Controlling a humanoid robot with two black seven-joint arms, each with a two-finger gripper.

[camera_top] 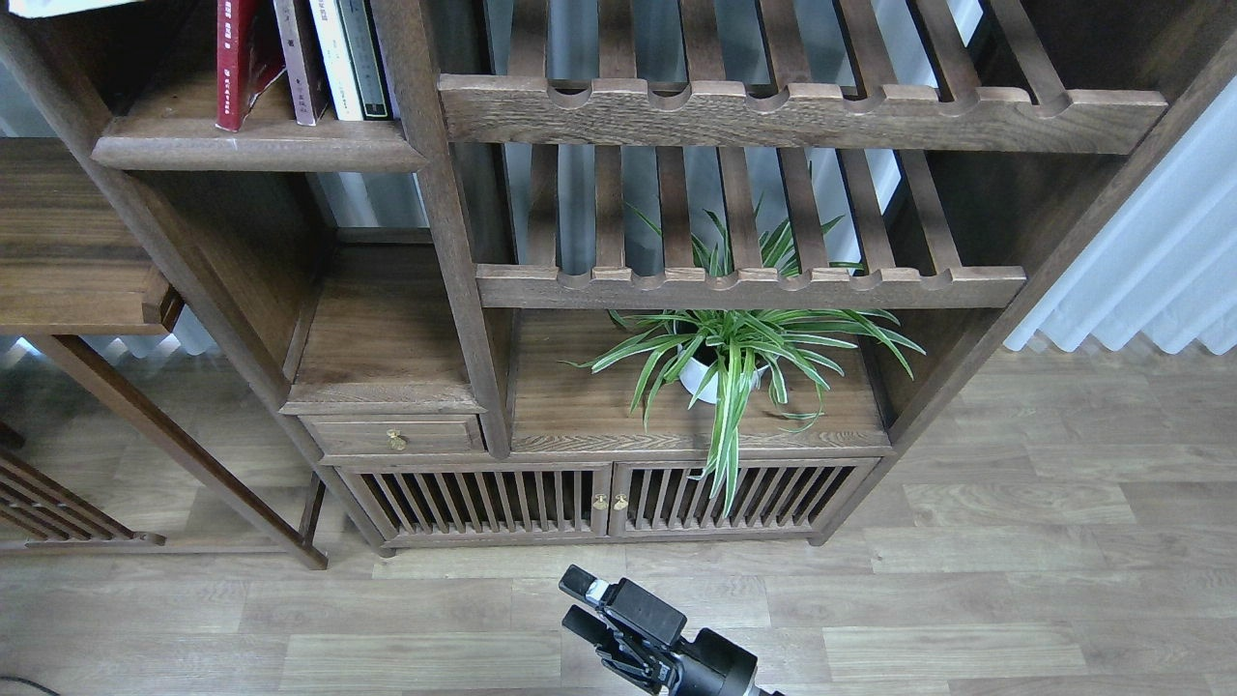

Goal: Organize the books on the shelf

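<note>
**Pincer low over the floor, books high on the far-left shelf**

Nearest to me, at the bottom edge of the head view, I have one black pincer (pixel 580 604) coming up from below, a little right of centre. It belongs to my right arm. Its two fingers (pixel 578 582) stand apart with a clear gap between them, so it is spread, and there is nothing in that gap. It touches nothing; under it is only the pale wood plank floor (pixel 1015 580).

Beyond it, the cabinet's slatted doors (pixel 609 498) sit at floor level, with a small drawer (pixel 391 435) above them to the left. On the cabinet top, right of the upright post, a striped green plant (pixel 734 353) spills from a white pot (pixel 701 382). Above the plant run two slatted racks (pixel 749 285) with scalloped front rails.

Farthest up and to the left is the shelf (pixel 256 150), a solid dark-brown board with a rounded front edge. On it stand the books: a red book (pixel 232 68) leaning a little, a pale pinkish-grey book (pixel 300 63) just beside it, then a thin white volume (pixel 333 58) and a dark-green volume (pixel 362 58) against the post. Their tops are cut off by the frame. All of this is well apart from the pincer, up and to its left. At the top-left corner a pale sliver (pixel 48 6) pokes in; I cannot tell what it is.
</note>
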